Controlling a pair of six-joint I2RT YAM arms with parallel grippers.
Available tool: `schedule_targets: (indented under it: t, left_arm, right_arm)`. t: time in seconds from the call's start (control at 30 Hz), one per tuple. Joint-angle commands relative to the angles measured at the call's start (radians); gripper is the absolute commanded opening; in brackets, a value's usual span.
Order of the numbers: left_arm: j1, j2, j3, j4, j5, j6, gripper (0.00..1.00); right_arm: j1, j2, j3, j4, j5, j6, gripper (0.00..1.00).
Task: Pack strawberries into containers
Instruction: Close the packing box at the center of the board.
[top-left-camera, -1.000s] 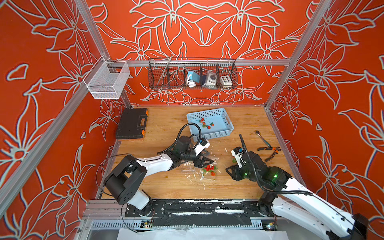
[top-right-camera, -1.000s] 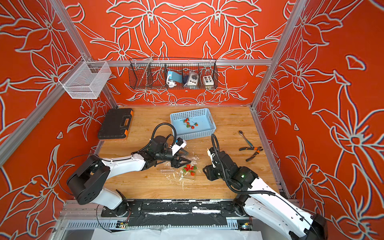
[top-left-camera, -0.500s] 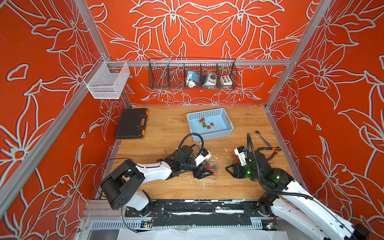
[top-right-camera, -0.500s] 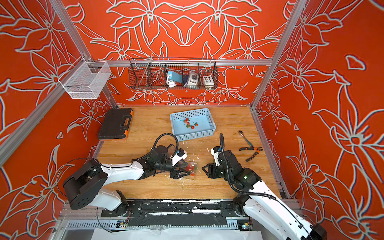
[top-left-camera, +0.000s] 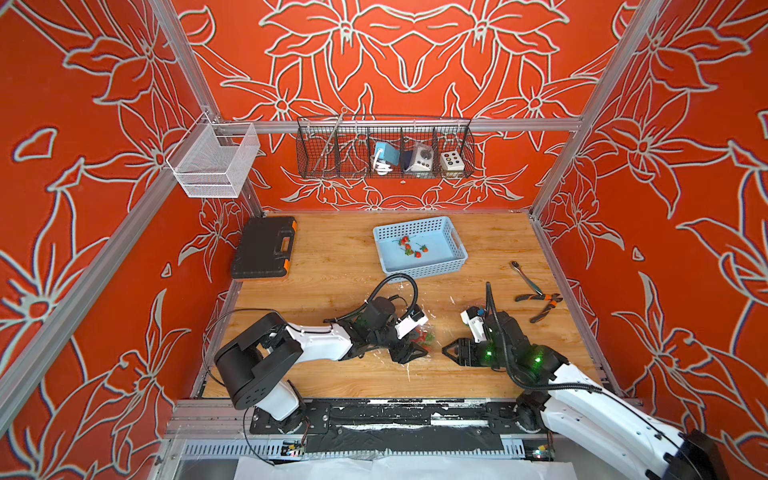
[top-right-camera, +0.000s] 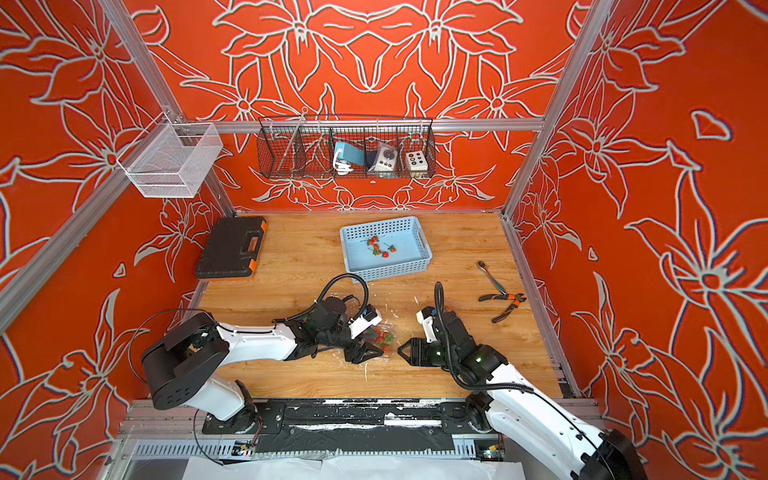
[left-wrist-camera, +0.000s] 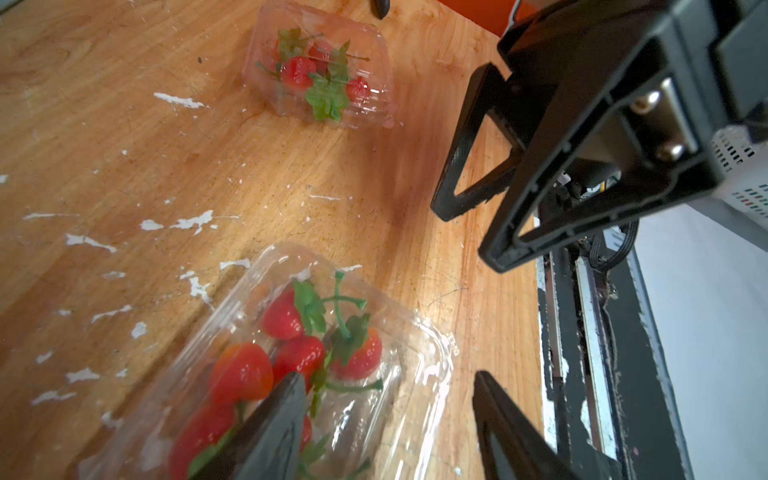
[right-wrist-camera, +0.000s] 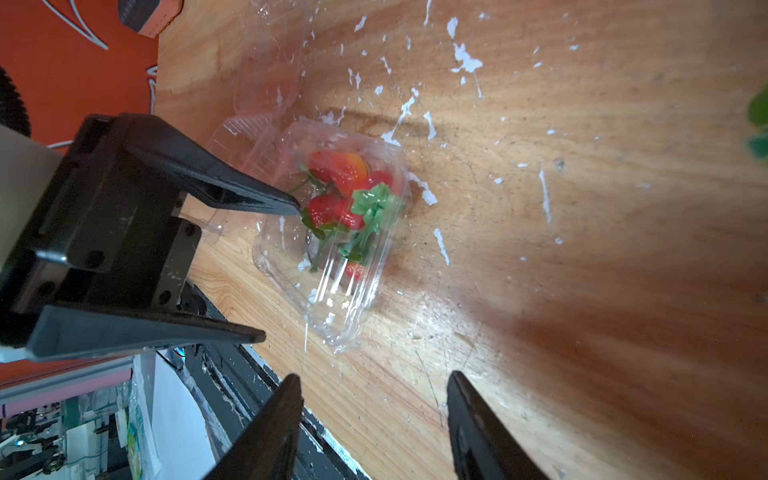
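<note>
Jaws are held apart on the left gripper (right-wrist-camera: 280, 270) and right gripper (right-wrist-camera: 374, 376), nothing gripped. A punnet (right-wrist-camera: 332, 291) of strawberries (right-wrist-camera: 332, 208) is touched by one left finger (right-wrist-camera: 249, 195) and lies ahead of the right jaws, untouched.

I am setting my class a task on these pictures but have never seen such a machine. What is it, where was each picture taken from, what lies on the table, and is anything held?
It is a robot: two white arms, each ending in a black two-fingered gripper. Two pictures look down from overhead; two come from cameras on the wrists. On the wooden table lie a blue basket with a few strawberries, a black case and pliers. One clear container of strawberries lies at the left gripper, whose jaws stand apart with one finger at its edge; no firm grip shows. A second container, also filled, lies apart from it. The right gripper is open and empty.
</note>
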Motion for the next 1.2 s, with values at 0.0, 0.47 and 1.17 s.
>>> schedule_targets:
  t: [0.0,0.47,1.17]
  left_arm:
    - [-0.009,0.025,0.005,-0.026,-0.023,0.023,0.64]
    - [-0.009,0.056,0.006,-0.012,-0.020,0.023,0.63]
    - [-0.009,0.046,-0.011,0.007,-0.017,0.017,0.62]
  right_arm:
    - [-0.004,0.007,-0.014,0.086,-0.018,0.053,0.58]
    - [0.047,0.144,-0.028,0.201,-0.038,0.079,0.57]
    - [0.129,0.323,-0.005,0.322,0.034,0.116,0.55]
